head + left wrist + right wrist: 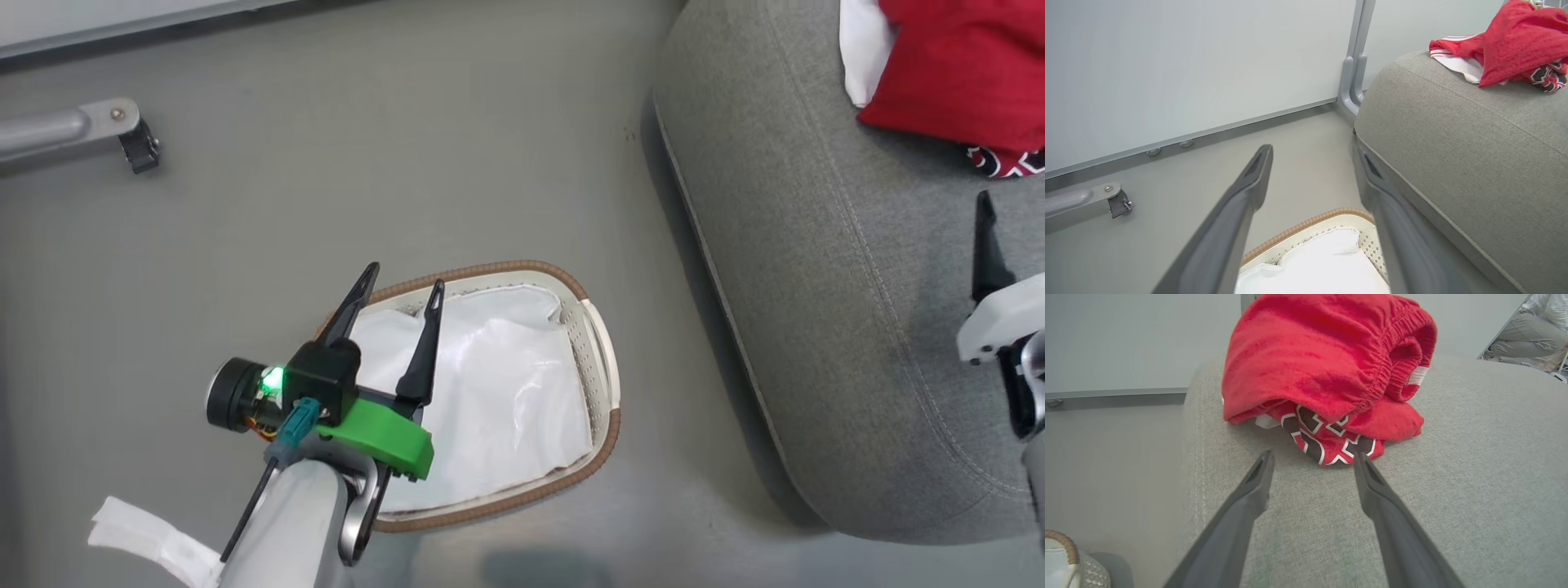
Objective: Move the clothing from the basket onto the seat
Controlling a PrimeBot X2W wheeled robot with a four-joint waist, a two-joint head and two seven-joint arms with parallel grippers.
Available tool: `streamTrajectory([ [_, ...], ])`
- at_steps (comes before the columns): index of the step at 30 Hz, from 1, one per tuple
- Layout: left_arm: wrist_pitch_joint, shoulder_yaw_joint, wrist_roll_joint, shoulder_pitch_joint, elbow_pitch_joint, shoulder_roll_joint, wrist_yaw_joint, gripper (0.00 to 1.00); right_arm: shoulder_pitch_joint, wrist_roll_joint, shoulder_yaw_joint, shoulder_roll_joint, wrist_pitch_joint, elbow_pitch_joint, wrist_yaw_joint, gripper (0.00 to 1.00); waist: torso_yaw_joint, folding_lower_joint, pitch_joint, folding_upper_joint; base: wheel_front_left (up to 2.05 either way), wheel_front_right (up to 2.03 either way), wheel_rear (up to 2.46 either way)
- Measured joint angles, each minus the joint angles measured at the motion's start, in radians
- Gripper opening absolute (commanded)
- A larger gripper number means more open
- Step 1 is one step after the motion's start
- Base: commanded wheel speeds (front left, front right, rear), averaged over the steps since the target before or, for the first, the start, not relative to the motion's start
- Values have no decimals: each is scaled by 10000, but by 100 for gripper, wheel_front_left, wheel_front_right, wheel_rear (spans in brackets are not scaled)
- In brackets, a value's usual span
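The clothing, a red bundle with black-and-white lettering underneath, lies on the grey seat. My right gripper stands open just short of it, nothing between its fingers; one dark finger rises over the seat below the clothing. The oval basket sits on the floor beside the seat and holds a white glossy liner. My left gripper hovers open over the basket's left part. In the left wrist view that gripper points past the basket rim toward the wall.
A grey metal leg with a black caster reaches in at the far left. A white tag hangs by my left forearm. A panel post stands behind the seat. A seated person is far off.
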Motion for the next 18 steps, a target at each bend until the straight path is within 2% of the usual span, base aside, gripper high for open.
streamTrajectory([
  [4, 0, 587, 65, 463, -10, -42, 142, 100, 581, 153, 458, 633, 0, -848, 0, 100, 33, -1, -499, 0, 0, 0, 0],
  [11, -2, 1555, 242, 1204, -81, -92, 663, 100, 1309, 485, 1183, 1751, 0, -2192, 0, 100, 329, -1, -1251, 0, 0, 0, 0],
  [18, 0, 2497, 263, 1783, 75, -111, 1032, 100, 1728, 541, 1329, 2412, 0, -2867, 0, 100, 809, -1, -1823, 0, 0, 0, 0],
])
